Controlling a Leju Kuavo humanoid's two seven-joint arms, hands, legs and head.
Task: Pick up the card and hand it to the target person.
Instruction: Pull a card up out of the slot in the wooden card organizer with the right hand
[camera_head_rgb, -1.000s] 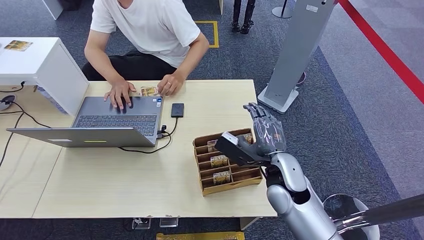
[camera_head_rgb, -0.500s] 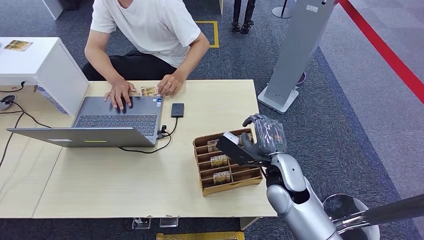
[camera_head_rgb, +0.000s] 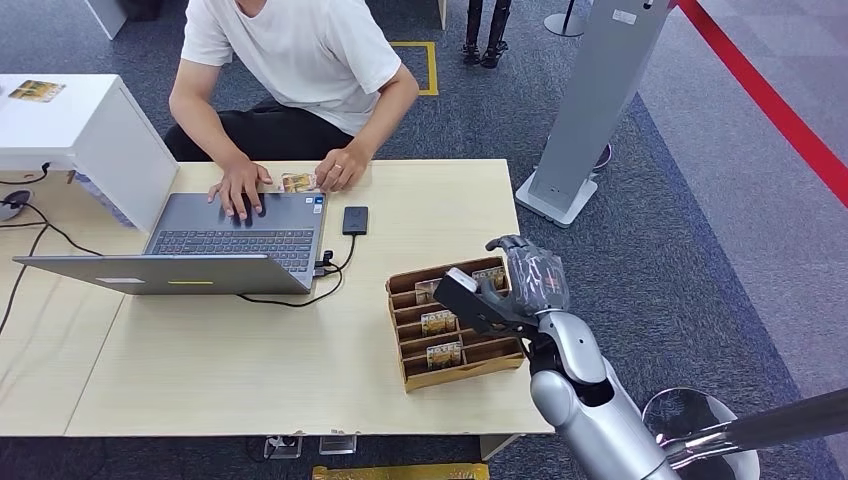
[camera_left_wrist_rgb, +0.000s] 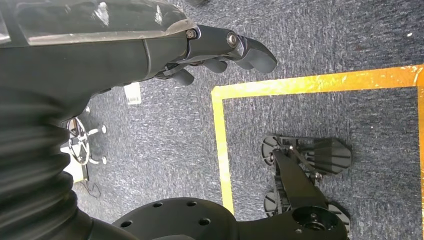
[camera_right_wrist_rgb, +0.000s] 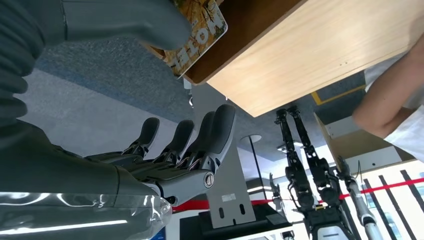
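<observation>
A wooden card holder (camera_head_rgb: 455, 375) sits near the table's right front, with cards (camera_head_rgb: 438, 322) upright in its slots. My right hand (camera_head_rgb: 525, 282) hangs over its far right end, where another card (camera_head_rgb: 489, 276) stands. In the right wrist view the thumb (camera_right_wrist_rgb: 125, 20) lies right beside a printed card (camera_right_wrist_rgb: 197, 35) at the holder's edge. The fingers (camera_right_wrist_rgb: 200, 140) are spread well away from the card and grip nothing. The person (camera_head_rgb: 300, 50) sits across the table with both hands by the laptop. My left hand (camera_left_wrist_rgb: 225, 47) hangs over the carpet, loosely bent and holding nothing.
An open laptop (camera_head_rgb: 230, 235), a black card reader (camera_head_rgb: 354, 219) and its cable lie between the holder and the person. One card (camera_head_rgb: 297, 182) lies by the person's hands. A grey kiosk stand (camera_head_rgb: 590, 100) rises right of the table (camera_head_rgb: 250, 360), a white cabinet (camera_head_rgb: 80, 130) on the left.
My right hand has come down toward the far right end of the holder, and its fingers have tipped forward. The person and the things on the table have not moved.
</observation>
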